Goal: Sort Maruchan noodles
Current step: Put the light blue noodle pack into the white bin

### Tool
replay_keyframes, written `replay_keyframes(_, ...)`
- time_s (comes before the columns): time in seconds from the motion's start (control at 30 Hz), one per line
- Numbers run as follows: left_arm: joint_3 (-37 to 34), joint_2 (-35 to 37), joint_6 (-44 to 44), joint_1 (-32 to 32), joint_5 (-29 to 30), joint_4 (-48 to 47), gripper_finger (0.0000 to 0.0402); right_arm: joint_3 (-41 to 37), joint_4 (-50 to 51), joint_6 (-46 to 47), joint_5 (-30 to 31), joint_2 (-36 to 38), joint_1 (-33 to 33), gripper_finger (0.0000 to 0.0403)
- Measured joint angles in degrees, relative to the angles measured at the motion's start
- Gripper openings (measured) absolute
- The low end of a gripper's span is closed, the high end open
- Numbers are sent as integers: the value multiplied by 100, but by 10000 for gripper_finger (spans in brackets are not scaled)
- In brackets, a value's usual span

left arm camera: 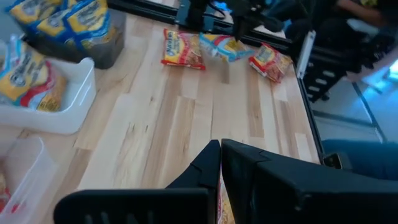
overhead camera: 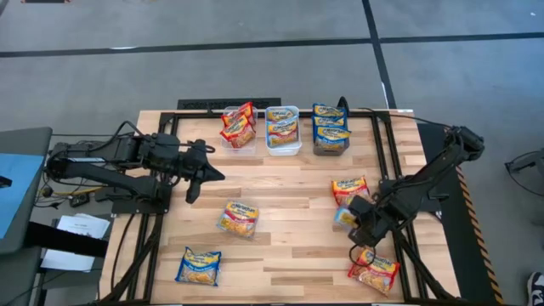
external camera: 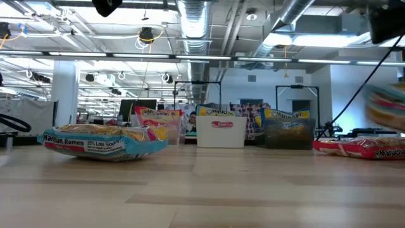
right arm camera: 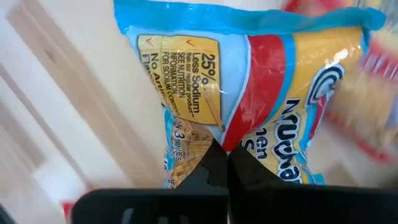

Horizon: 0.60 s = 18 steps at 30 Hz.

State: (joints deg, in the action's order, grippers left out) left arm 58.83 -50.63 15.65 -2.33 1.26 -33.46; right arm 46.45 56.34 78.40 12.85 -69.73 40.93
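Pinching a light-blue noodle packet (right arm camera: 249, 99) in my right gripper (right arm camera: 222, 163), fingers clamped; its lower edge is hiding behind them.

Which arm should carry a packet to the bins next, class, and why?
The right. Its gripper is already shut on the light blue packet at the table's right side. The left gripper hangs shut over bare wood, holding nothing, though nearer the bins.
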Motion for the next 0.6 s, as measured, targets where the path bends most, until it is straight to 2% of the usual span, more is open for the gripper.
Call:
replay_keyframes(0.13,0,-1,358,1,201,-2,0,141,-8,-481,423,3,-268,1)
replay_keyframes(0.33,0,-1,267,9,526,-3,0,365,-165,-1580,1018,4,-933,1)
replay_keyframes(0.43,0,-1,189,11,1138,-2,0,476,-397,-2307,1297,4,-1377,0)
replay_keyframes(0.6,0,0,172,28,2504,-2,0,628,-924,-3732,1660,7,-2248,0)
